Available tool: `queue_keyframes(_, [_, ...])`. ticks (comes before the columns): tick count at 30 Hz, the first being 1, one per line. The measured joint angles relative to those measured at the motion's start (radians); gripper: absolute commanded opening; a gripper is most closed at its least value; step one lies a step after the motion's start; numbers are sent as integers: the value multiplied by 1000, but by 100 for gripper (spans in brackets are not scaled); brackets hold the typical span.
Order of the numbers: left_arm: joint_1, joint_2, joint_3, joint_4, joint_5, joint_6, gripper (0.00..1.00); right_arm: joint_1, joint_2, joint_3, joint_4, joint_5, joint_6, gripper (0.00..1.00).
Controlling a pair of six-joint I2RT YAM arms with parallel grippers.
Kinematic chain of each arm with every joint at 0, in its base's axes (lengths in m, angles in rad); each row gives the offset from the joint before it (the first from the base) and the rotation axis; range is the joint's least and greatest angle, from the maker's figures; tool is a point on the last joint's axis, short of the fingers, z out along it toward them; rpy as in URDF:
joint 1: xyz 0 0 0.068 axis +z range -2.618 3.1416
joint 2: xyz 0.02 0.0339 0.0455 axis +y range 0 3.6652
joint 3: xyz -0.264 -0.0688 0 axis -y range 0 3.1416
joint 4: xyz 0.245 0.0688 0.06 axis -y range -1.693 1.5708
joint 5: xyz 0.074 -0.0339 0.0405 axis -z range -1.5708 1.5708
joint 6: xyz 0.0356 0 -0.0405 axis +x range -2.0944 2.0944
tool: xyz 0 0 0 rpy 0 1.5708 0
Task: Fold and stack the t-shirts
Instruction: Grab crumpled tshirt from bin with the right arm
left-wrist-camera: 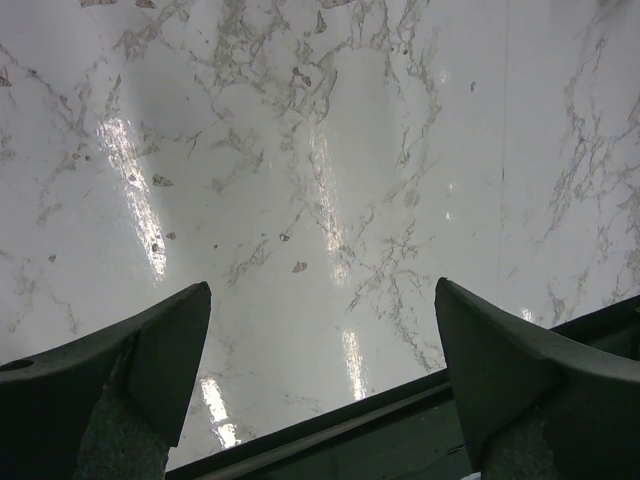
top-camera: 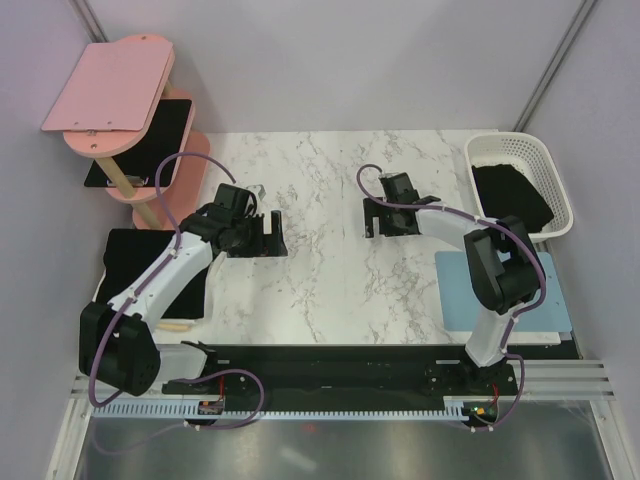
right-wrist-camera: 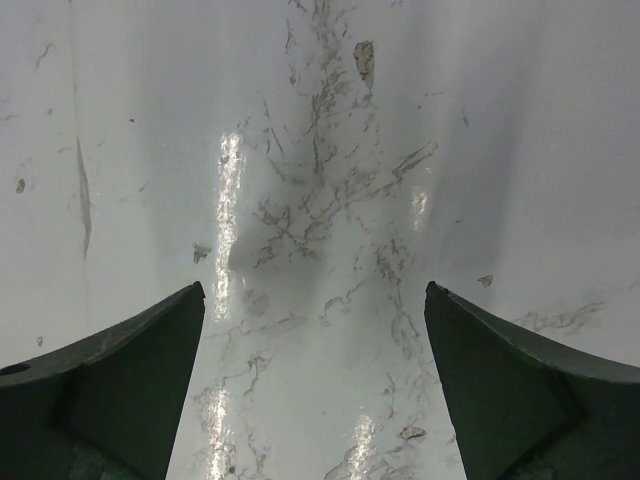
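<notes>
A black t-shirt [top-camera: 512, 192] lies crumpled in the white basket [top-camera: 560, 190] at the right back. A flat black piece [top-camera: 135, 262] that looks like folded fabric lies at the table's left edge, partly under my left arm; no print shows. My left gripper [top-camera: 268, 235] is open and empty over bare marble left of centre. In the left wrist view the left gripper [left-wrist-camera: 322, 285] has its jaws wide apart with nothing between them. My right gripper [top-camera: 372, 220] is open and empty over bare marble right of centre, and the right wrist view shows it [right-wrist-camera: 315, 285] the same way.
A pink tiered shelf [top-camera: 110, 90] stands at the back left with a black board [top-camera: 165, 128] on a lower tier. A light blue mat [top-camera: 500, 295] lies at the right front. A dark rail [left-wrist-camera: 400, 420] runs along the table's near edge.
</notes>
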Motion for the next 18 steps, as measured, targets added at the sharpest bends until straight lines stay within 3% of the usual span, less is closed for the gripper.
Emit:
queue_keyframes(10, [0,-3,0,2,1,0,100,-71,-6,193,-70,116,-42,98])
queue_keyframes(18, [0,-2,0,2,2,0,100,-453,0,386,-109,93,-20,98])
